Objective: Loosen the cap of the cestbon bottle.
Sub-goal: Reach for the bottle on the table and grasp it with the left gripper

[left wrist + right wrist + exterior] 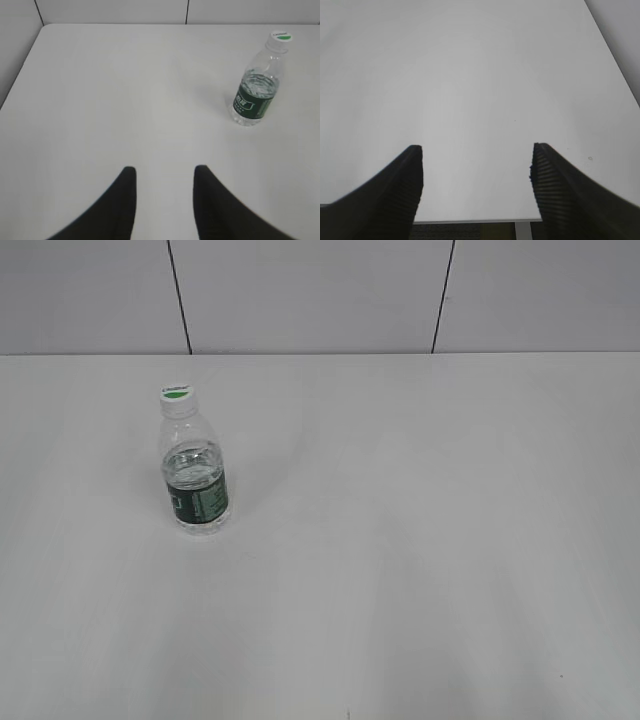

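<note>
**A light, thin-walled bottle that needs one claw on the body and one on the cap**

The cestbon bottle (194, 472) looks light: it is small and only partly filled, the water line sitting just above the label. Its clear walls are probably thin and will dent under a hard squeeze, and the smooth plastic may slip, so the bottle could spin with the cap or tip if held loosely. The best hold for the body seems to be the ribbed shoulder or the label band, where the wall is stiffer. The cap (177, 399) should be pinched across its side, squarely from above.

The bottle stands upright on the white table (420, 540), in the left half, nearer the far edge than the near one, with nothing beside it. Its label is dark green around the lower body; the cap is white with a green mark on top.

The left gripper (164, 172) holds its fingers partly apart on nothing, well short of the bottle, which lies ahead and to its right. The right gripper (476, 152) stands wide apart and empty over bare table near the near edge; the bottle is out of its view.
</note>
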Tool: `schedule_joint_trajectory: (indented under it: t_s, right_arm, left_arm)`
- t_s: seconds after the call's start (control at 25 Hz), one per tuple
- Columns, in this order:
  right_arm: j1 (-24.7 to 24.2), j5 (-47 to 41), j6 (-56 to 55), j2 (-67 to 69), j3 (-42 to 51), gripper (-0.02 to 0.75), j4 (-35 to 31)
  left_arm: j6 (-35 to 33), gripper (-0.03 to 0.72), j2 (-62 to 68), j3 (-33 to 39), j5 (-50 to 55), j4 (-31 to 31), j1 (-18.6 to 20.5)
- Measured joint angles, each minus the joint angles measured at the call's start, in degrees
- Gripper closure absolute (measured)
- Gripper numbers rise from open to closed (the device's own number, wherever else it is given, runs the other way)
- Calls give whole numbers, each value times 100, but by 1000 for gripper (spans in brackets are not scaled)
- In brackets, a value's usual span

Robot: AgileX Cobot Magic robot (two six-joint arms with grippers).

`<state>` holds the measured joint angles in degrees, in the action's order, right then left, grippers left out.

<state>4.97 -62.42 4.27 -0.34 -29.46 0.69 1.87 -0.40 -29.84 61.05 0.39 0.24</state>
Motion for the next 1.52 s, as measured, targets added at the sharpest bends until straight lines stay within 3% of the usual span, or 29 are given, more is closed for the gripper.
schedule_joint_trajectory:
  t_s: [0.12, 0.36, 1.0, 1.32, 1.52]
  right_arm:
    - [0, 0, 0, 0, 0, 221, 0]
    - [0, 0, 0, 0, 0, 221, 0]
    - [0, 0, 0, 0, 0, 221, 0]
    - [0, 0, 0, 0, 0, 221, 0]
    - [0, 0, 0, 0, 0, 221, 0]
  left_arm:
    - [0, 445, 53, -81, -237, 106, 0]
    - [0, 445, 798, -124, -1700, 572, 0]
    - [0, 445, 5042, -129, -6412, 829, 0]
    - [0, 445, 6773, -142, -8059, 851, 5]
    - [0, 445, 7590, -46, -9329, 1168, 5]
